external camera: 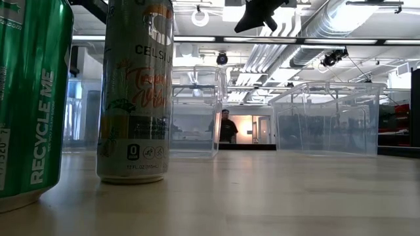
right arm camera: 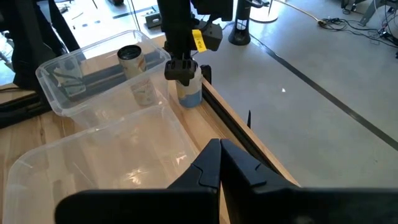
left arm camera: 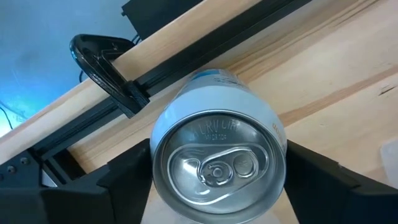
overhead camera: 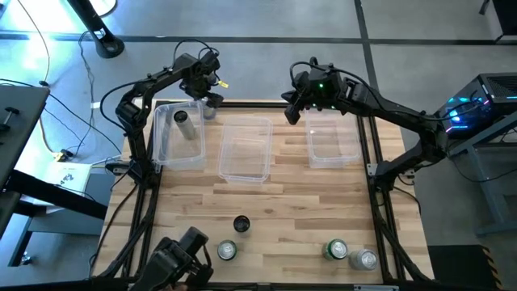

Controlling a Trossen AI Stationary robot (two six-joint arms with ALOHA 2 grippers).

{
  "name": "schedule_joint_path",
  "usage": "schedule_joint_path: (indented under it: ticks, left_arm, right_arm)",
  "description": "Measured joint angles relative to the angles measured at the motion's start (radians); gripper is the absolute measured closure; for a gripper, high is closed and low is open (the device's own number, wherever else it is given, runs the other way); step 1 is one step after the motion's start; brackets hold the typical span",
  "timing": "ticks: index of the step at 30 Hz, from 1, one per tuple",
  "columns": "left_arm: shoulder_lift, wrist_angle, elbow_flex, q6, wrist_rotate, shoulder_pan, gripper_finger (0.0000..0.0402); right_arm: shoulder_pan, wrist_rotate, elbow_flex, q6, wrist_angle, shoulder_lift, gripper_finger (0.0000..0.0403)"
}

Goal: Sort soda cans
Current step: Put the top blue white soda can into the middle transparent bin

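Note:
My left gripper [overhead camera: 208,100] is at the table's far edge, just right of the left clear bin [overhead camera: 161,149], shut on a silver can [left arm camera: 217,155] with a pale blue lower part [right arm camera: 189,93]. Another silver can [overhead camera: 181,118] stands upright inside the left bin. A black can [overhead camera: 241,224], a further can [overhead camera: 227,250], a green can [overhead camera: 336,249] and a silver can [overhead camera: 365,259] stand near the table's near edge. My right gripper [right arm camera: 219,158] is shut and empty, above the far edge between the middle bin [overhead camera: 266,153] and the right bin [overhead camera: 311,149]. My left gripper pinches the silver can's upper wall just under its rim between its two fingers [left arm camera: 127,177], one on each side. The fingers come from above, pointing down. The can is upright [right arm camera: 189,93] at the table's far edge; whether its bottom touches the wood I cannot tell.
Three clear bins stand in a row across the table's far half. A black frame rail [left arm camera: 143,93] runs along the far edge right behind the held can. In the low view a green can [external camera: 29,98] and a silver Celsius can [external camera: 134,92] stand close to the camera.

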Motion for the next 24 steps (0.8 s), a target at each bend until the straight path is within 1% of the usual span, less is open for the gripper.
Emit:
schedule_joint_path:
  ticks: [6,10,15,19,21,24]
  left_arm:
    - [-0.031,-0.008,0.0,-0.019,0.012,0.001,0.0126]
    - [-0.094,-0.028,0.072,-0.018,0.009,0.005,0.0126]
    - [-0.195,-0.033,0.168,-0.034,0.002,-0.015,0.0126]
    - [-0.279,-0.037,0.183,-0.052,0.054,-0.111,0.0126]
    - [-0.31,-0.039,0.18,-0.067,0.088,-0.191,0.0126]
    - [-0.368,-0.022,0.18,-0.095,0.102,-0.333,0.0126]
  right_arm:
    - [0.0,0.0,0.0,-0.002,0.0,0.0,0.0402]
    - [-0.007,0.006,0.0,-0.008,0.001,0.0,0.0402]
    - [-0.007,0.114,0.0,0.0,0.001,0.0,0.0402]
    - [-0.007,0.132,0.0,0.0,0.01,0.0,0.0402]
    - [-0.007,0.132,0.0,0.0,0.016,0.0,0.0402]
    - [-0.007,0.132,0.0,0.0,0.025,0.0,0.0402]
